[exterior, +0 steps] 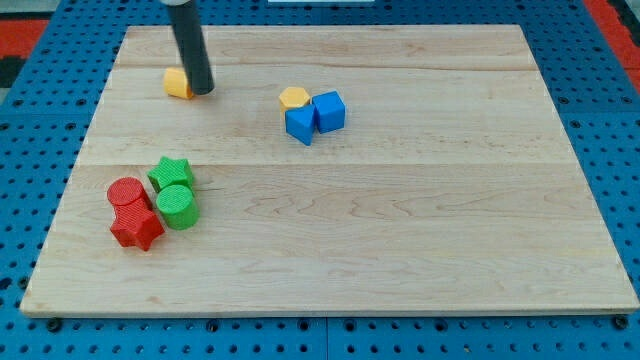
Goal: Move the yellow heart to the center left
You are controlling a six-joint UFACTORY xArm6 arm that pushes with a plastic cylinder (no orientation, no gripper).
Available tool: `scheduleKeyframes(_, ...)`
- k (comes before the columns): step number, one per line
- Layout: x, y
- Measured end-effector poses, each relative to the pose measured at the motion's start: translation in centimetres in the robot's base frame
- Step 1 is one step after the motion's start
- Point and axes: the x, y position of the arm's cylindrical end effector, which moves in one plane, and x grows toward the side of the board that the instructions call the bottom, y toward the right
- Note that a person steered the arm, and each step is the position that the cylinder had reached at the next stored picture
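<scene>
My tip (203, 90) sits at the view's upper left of the wooden board (400, 230), touching the right side of the yellow heart (177, 84). The rod partly hides that block, so its shape is hard to confirm; only a small yellow piece shows to the left of the rod. The rod comes down from the view's top edge. No pincer on this arm, only the rod, so nothing to report as released or clenched.

Near the top centre there is a cluster: a yellow block (294, 97), looks hexagonal, touching a blue block (299, 125) below it and a blue cube (329, 111) to its right. The two blue ones touch each other.

At the view's lower left is a second cluster: green star (170, 173) on top, green cylinder (177, 206) just below it, red cylinder (127, 193) to the left, red star (137, 228) at the bottom. All four are packed together, touching.

The yellow heart is well apart from both clusters, close to the board's top-left corner. The board lies on a blue pegboard table (600, 120).
</scene>
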Motion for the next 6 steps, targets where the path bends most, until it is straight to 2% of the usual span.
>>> scheduleKeyframes(1, -6.9, 0.8)
scheduleKeyframes(2, -5.0, -3.5)
scheduleKeyframes(3, -2.9, -3.6)
scheduleKeyframes(4, -5.9, -1.7)
scheduleKeyframes(6, 0.5, -2.8)
